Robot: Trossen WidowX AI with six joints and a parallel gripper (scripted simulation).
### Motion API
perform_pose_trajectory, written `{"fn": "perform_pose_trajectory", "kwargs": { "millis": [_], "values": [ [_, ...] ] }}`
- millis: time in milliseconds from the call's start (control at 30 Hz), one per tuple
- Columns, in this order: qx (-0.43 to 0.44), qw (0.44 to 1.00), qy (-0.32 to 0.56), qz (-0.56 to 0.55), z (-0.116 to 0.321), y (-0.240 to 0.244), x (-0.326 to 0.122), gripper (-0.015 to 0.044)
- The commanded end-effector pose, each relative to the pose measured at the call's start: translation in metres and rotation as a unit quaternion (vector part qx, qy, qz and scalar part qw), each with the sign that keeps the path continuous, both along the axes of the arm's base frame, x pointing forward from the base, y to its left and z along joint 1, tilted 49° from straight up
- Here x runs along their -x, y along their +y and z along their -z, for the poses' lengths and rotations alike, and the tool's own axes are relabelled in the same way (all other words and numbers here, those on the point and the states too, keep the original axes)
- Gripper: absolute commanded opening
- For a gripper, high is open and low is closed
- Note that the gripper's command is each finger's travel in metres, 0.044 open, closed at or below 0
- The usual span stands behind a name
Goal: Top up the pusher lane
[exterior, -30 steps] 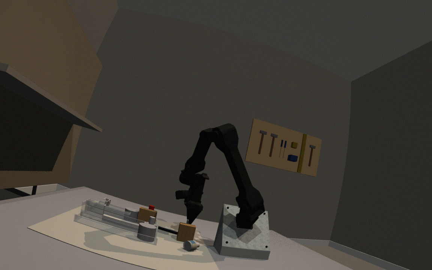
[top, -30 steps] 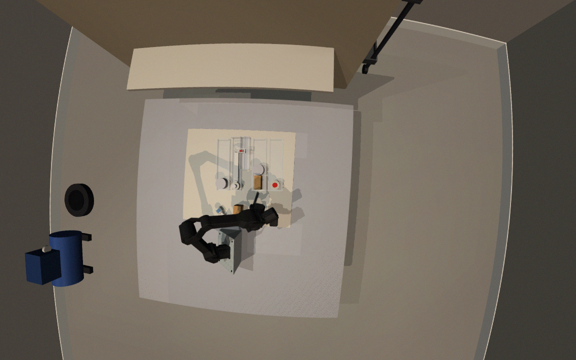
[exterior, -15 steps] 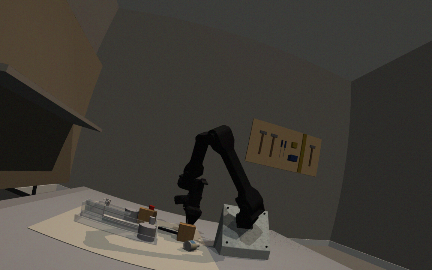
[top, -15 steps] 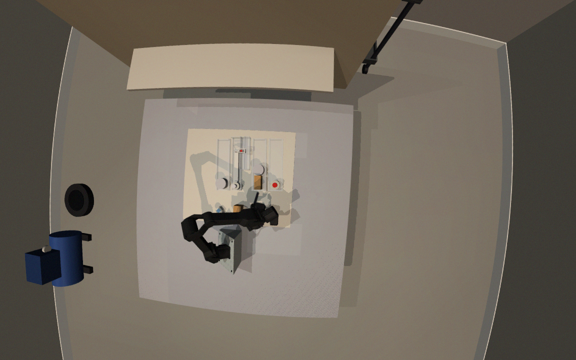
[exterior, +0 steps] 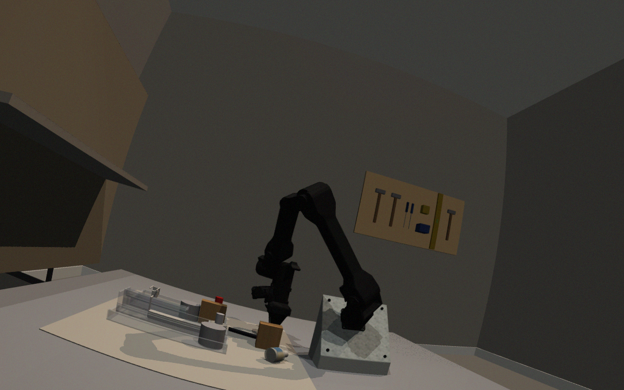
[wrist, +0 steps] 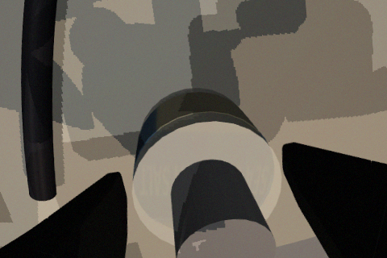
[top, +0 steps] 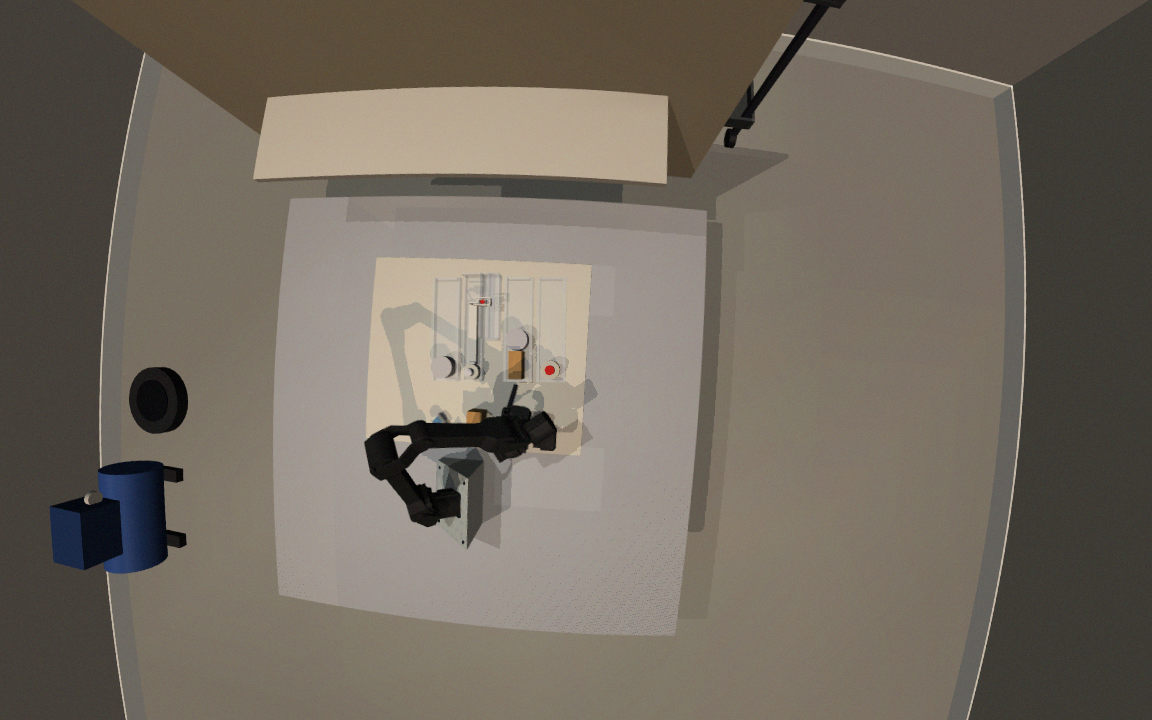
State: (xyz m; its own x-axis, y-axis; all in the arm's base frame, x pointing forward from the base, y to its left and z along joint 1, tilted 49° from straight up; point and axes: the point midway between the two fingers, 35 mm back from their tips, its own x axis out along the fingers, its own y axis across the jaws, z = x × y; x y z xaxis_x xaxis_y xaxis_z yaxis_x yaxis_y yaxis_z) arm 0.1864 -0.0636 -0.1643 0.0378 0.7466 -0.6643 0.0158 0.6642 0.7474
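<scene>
Jar with a white shoulder and grey-topped cap [wrist: 210, 141] stands on the beige mat [top: 390, 358] [exterior: 91, 329] [wrist: 334, 137], between our black gripper's [top: 522, 422] [exterior: 276, 322] [wrist: 202, 159] parted jaws, gaps showing both sides. Our black arm [top: 459, 434] [exterior: 337, 245] arches high, wrist pointing down.
</scene>
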Motion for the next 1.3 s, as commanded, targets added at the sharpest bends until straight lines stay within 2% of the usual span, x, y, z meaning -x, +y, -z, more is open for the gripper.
{"fn": "perform_pose_trajectory", "kwargs": {
  "millis": [0,167,367,400,733,1267],
  "values": [
    [-0.001,1.0,0.0,0.002,0.0,0.0,0.0,0.0197],
    [-0.001,1.0,0.0,0.002,0.0,0.0,0.0,0.0164],
    [0.001,1.0,0.0,0.002,-0.017,-0.02,-0.004,0.0006],
    [0.001,1.0,0.0,0.003,-0.023,-0.026,-0.005,0.0],
    [0.0,1.0,0.001,0.002,-0.076,-0.073,-0.003,0.0],
    [0.016,1.0,-0.005,0.0,-0.105,-0.028,-0.059,0.0]
  ]
}}
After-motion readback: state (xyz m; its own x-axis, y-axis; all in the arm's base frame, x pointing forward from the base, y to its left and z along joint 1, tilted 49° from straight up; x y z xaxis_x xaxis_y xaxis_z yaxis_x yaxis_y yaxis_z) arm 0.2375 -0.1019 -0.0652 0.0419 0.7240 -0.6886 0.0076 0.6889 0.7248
